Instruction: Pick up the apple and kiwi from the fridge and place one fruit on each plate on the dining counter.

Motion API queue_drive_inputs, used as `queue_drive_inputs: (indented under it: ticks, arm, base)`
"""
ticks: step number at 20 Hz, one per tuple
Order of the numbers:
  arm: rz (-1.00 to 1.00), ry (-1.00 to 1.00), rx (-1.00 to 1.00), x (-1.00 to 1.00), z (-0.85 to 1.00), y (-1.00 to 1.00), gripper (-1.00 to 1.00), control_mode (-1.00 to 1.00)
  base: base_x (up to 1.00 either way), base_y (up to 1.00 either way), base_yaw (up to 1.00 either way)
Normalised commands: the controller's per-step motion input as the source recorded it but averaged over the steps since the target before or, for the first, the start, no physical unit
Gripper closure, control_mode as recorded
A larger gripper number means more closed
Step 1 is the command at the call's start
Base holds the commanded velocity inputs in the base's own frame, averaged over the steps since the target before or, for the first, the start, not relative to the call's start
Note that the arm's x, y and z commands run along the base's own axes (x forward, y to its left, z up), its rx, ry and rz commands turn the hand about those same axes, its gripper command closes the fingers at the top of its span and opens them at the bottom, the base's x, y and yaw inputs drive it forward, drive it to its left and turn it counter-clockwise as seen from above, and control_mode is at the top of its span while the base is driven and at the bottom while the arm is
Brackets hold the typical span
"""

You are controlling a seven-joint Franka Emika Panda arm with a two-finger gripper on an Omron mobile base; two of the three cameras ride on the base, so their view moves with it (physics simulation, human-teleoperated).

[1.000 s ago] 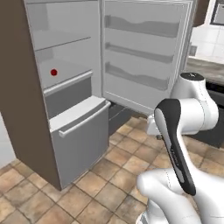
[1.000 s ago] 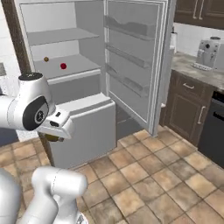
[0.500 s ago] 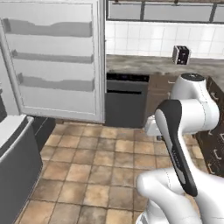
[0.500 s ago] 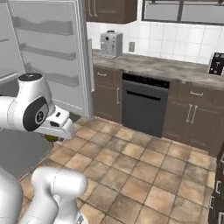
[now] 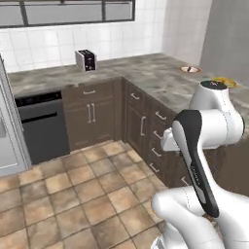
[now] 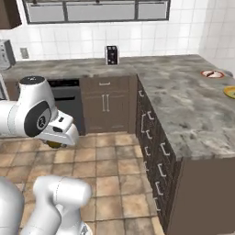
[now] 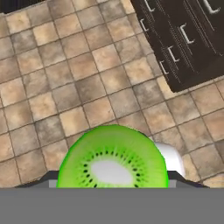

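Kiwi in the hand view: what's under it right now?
Under the kiwi, tan floor tiles and, further off, dark cabinets. The fruit covers the floor straight below and sits between the jaws gripping it.

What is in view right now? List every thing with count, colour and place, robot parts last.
kiwi: one, bright green cut face, in the tool above the floor.
plates: two, white with red rim and yellow, far end of the dining counter.
dining counter: one, grey-brown stone over dark cabinets, right.
toaster: one, silver, back counter.
dishwasher: one, black, under back counter.
floor: tan tiles.
tool: one, white, shut on the kiwi, low left.
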Motion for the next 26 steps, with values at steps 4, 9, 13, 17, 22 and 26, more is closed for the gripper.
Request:
queue_drive_inputs:
  ticks: [4,9,13,17,22,26]
  arm:
    - [0.00,0.00,0.00,0.00,0.00,0.00,1.00,1.00]
    - [0.00,0.00,0.00,0.00,0.00,0.00,1.00,1.00]
    - [0.00,0.00,0.00,0.00,0.00,0.00,1.00,1.00]
    - [0.00,0.00,0.00,0.00,0.00,0.00,1.00,1.00]
    - [0.00,0.00,0.00,0.00,0.00,0.00,1.00,1.00]
    - [0.00,0.00,0.00,0.00,0.00,0.00,1.00,1.00]
  base:
    - [0.00,-0.24,-0.90]
    - [0.00,-0.84,-0.47]
    - [0.33,-1.00,0.05]
    - [0.71,-1.00,0.20]
    - [0.54,-1.00,0.27]
    - [0.38,-1.00,0.21]
